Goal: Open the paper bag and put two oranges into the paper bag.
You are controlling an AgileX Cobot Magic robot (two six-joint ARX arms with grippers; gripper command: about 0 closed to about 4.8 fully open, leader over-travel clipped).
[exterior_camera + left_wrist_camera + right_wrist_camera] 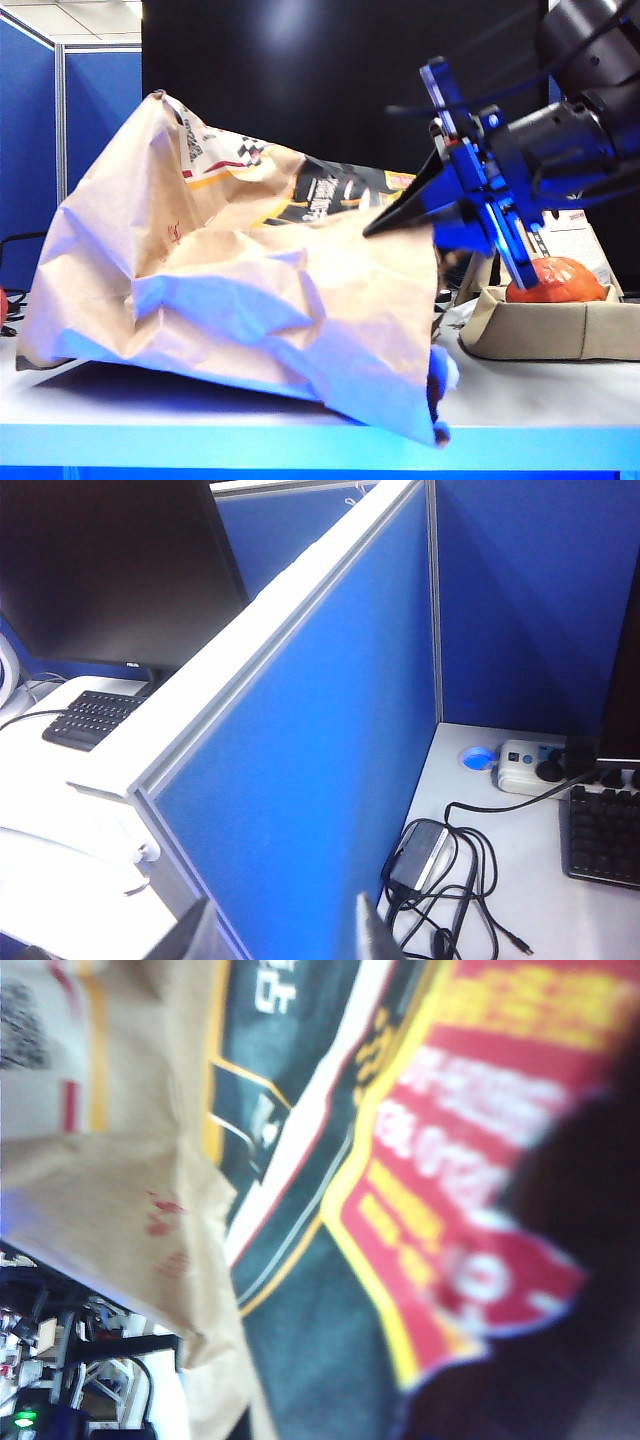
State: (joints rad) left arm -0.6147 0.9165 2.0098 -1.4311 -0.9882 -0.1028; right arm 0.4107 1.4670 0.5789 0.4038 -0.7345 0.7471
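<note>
The paper bag (230, 270), big, crinkled and tan with a black printed panel, lies on its side across the table. My right gripper (372, 230) reaches in from the upper right. Its black fingers come to a single point on the bag's upper edge, shut on the paper. The right wrist view is filled by the bag's print (300, 1190), very close and blurred. One orange (556, 280) sits in a beige tray to the right. My left gripper (285, 932) is open and holds nothing; it faces office partitions and does not show in the exterior view.
The beige fabric tray (540, 332) stands at the table's right, with a white box (575, 232) behind it. The table's front edge (300, 440) runs below the bag. A blue partition (320, 760), keyboards and cables (450, 870) lie before the left wrist camera.
</note>
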